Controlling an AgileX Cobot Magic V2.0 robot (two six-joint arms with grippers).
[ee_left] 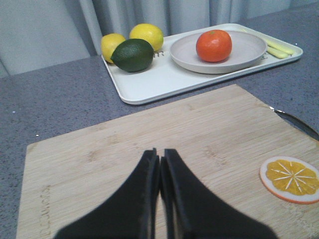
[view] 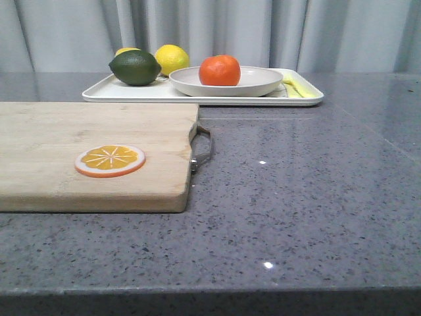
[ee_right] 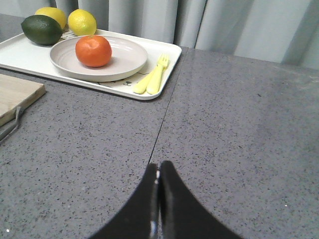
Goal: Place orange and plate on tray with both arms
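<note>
Front view, left to right: wooden cutting board (view: 92, 155) flat on grey speckled table (view: 309, 197), orange slice disc (view: 110, 160) lying on board near its front right part, metal handle (view: 202, 150) at board's right edge. Farther back, white tray (view: 131, 93) resting on table, well apart from board's front. On tray's left end: dark green lime (view: 135, 67), two yellow lemons (view: 172, 58) just behind it. Right of those, off-white plate (view: 256, 82) sitting on tray, orange (view: 220, 70) inside plate, left of plate's centre. At tray's right end, pale yellow fork (view: 294, 87) beside plate, apparently with a second yellow utensil.

Left wrist view: left gripper (ee_left: 160, 164) above cutting board, jaws pressed together, nothing between them, slice disc off to one side.

Right wrist view: right gripper (ee_right: 158, 174) above bare table, jaws closed tip to tip, empty; tray with plate and orange well beyond fingertips.

Grey curtain (view: 263, 33) behind everything.
</note>
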